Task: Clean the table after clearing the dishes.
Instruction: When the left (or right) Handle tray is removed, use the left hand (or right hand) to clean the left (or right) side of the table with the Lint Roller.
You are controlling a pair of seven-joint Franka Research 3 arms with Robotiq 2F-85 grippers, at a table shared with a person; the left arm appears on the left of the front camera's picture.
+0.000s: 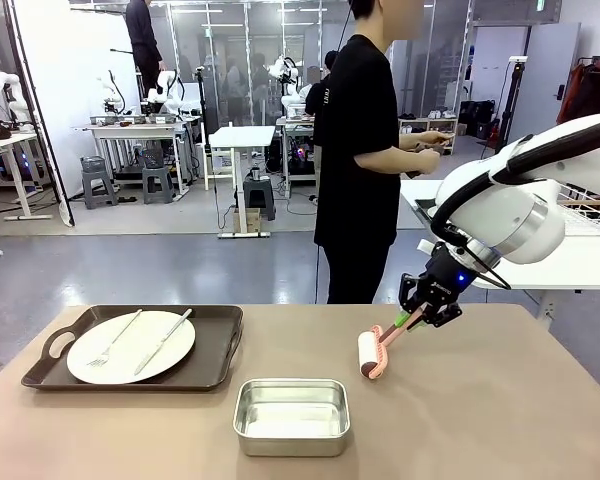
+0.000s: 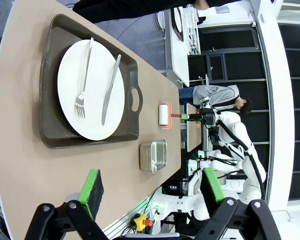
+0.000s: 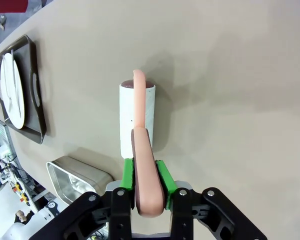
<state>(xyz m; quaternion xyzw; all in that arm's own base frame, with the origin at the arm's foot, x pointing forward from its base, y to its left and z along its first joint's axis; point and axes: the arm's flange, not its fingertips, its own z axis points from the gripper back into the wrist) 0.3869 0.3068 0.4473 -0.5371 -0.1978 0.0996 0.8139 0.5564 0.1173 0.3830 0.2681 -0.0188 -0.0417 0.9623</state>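
On the table's (image 1: pixel 500 400) right half, the right gripper (image 3: pixel 145 172) pinches the pink handle of a lint roller (image 1: pixel 369 354). Its green pads are pressed against the handle's sides and the white roll rests on the tabletop.

The left gripper (image 2: pixel 152 187) hangs above the near edge with its jaws spread wide and nothing between them.

One tray (image 1: pixel 225 330) sits at the table's left end, carrying a white plate (image 1: pixel 140 365) with a fork (image 1: pixel 110 346) and knife (image 1: pixel 165 340) lying loose on it. A steel pan (image 1: pixel 292 388) stands near the front edge, between tray and roller.

Handling, my judgement:
- The roller is light with a stiff handle, and the roll turns freely, so I press down gently.
- The plate is hard, smooth and breakable, and the cutlery will slide if the tray tips.
- I would take the tray by a cut-out handle or its rim, keep it level, and not touch the plate itself.

A person (image 1: pixel 360 150) stands at the far side, turned toward a white side table.
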